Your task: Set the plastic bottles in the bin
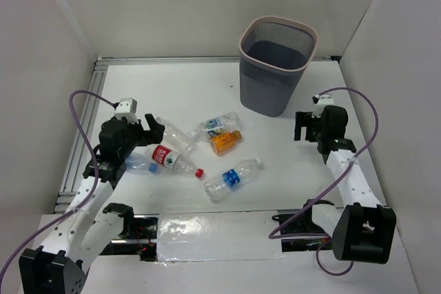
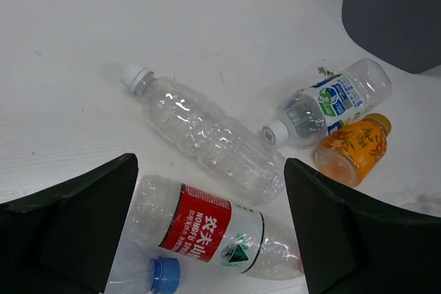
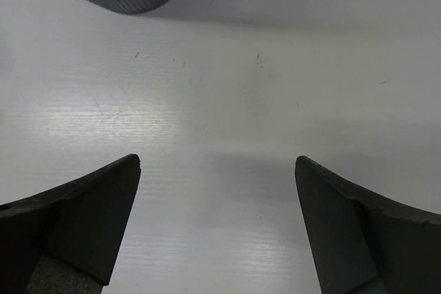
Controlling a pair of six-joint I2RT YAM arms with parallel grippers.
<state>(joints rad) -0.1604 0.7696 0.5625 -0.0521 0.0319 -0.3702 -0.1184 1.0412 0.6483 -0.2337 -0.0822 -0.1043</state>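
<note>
left pincer (image 2: 210,163) gaping wide, empty, hovering over plastic bottles (image 1: 169,158) lying scattered mid-bench, nearer the left edge | right pincer (image 3: 217,160) wide open, empty, over bench (image 1: 207,80) near right edge | bin (image 1: 265,91) upright by far edge, right of centre

A robotics lab test cell, not a lived-in room. A white desk (image 1: 172,87) is boxed in by plain white panels (image 1: 172,5) at the back and both sides. A slotted aluminium frame rail (image 1: 78,139) runs along its left edge. The left arm (image 1: 89,201) and the right arm (image 1: 351,177) are bolted at the near edge, trailing looped purple cables (image 1: 77,105). A clear plastic sheet (image 1: 213,235) lies flat between their bases. The plastic bottles (image 1: 172,160) lie loose on the desk, with the bin (image 1: 265,91) standing behind them
</note>
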